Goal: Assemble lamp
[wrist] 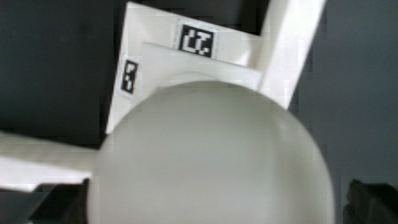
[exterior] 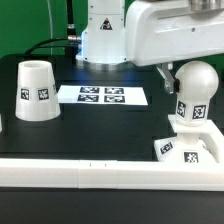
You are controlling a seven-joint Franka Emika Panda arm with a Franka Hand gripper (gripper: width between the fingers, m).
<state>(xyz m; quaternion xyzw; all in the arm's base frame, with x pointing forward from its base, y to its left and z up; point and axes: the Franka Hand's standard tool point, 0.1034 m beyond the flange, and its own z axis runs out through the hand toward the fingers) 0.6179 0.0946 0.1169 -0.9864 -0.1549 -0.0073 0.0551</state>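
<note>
The white ball-headed bulb (exterior: 194, 92) stands upright on the flat square base (exterior: 178, 150) at the exterior view's right. The arm reaches down from above, and my gripper (exterior: 181, 73) is at the bulb's head. In the wrist view the round head (wrist: 214, 150) fills the middle. A dark fingertip (wrist: 57, 205) shows on each side of it, and the jaws stand wide. The gripper (wrist: 210, 206) is open around the head. The tagged base (wrist: 185, 42) lies beneath. The tapered shade (exterior: 37, 90) stands mouth down at the exterior view's left, far from the gripper.
The marker board (exterior: 100, 96) lies flat on the black table between the shade and the bulb. A white rim (exterior: 90, 172) runs along the table's near edge. The arm's white pedestal (exterior: 103, 40) stands at the back.
</note>
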